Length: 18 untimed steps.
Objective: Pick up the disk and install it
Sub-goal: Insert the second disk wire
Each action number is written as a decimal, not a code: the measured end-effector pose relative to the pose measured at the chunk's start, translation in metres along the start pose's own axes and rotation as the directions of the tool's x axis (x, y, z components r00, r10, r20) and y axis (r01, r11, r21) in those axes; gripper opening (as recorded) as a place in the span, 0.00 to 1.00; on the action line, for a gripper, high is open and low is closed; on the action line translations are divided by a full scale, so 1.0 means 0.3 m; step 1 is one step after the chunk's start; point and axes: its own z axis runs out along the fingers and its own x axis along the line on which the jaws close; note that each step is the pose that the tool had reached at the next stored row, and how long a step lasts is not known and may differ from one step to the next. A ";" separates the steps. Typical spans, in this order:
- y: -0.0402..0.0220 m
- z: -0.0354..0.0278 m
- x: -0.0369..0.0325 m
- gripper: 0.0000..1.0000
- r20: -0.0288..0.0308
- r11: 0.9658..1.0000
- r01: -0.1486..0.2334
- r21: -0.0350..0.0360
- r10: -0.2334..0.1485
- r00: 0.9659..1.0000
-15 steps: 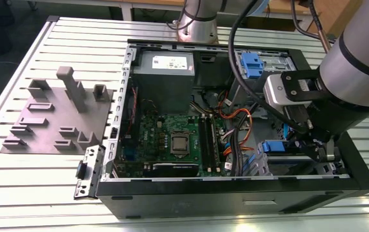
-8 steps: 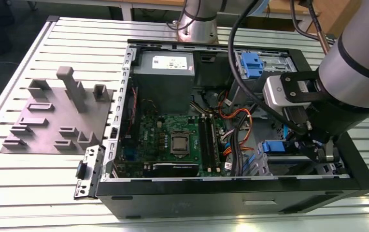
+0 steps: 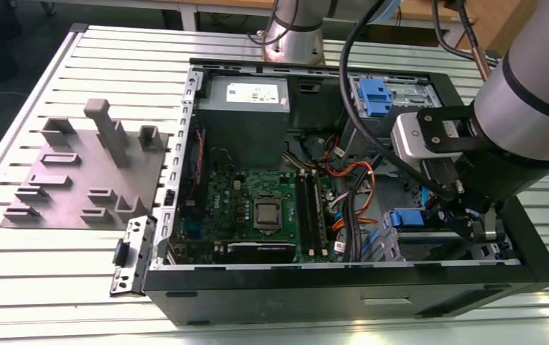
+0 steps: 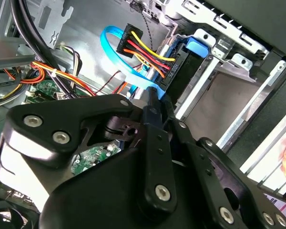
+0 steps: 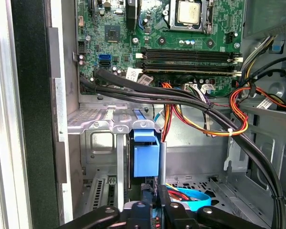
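Now claw [image 5: 155, 210] pinched on the disk [image 5: 146, 157], upright in the case's drive bay [image 5: 97, 143].

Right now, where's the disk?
In the exterior view's lower right, on edge in the case's drive bay: the disk, beside the gripper, right of the motherboard.

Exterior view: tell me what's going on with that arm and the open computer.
The robot arm has reached into the open computer case, which lies on a slatted table. Its gripper is low at the drive cage on the exterior view's right, right beside the disk. The disk stands on edge in a cage slot, its blue bracket facing out, with bundled cables running just past it.
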 end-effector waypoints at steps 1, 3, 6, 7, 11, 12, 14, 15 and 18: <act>0.000 0.000 0.000 0.17 0.000 1.000 0.000 0.000 0.000 1.000; 0.000 -0.003 0.000 0.24 0.000 1.000 0.000 0.000 0.000 1.000; -0.004 -0.026 -0.003 0.24 0.001 1.000 0.000 0.000 0.000 1.000; -0.006 -0.037 -0.005 0.24 0.001 1.000 0.000 0.000 0.000 1.000; -0.012 -0.073 -0.010 0.24 0.001 1.000 0.000 -0.001 0.000 1.000; -0.014 -0.077 -0.010 0.24 0.001 1.000 0.000 -0.003 0.000 1.000; -0.014 -0.077 -0.010 0.22 0.001 1.000 -0.001 -0.006 0.001 1.000; -0.014 -0.077 -0.010 0.16 0.001 1.000 -0.001 -0.006 0.001 1.000; -0.015 -0.077 -0.010 0.11 0.001 1.000 -0.001 -0.007 0.001 1.000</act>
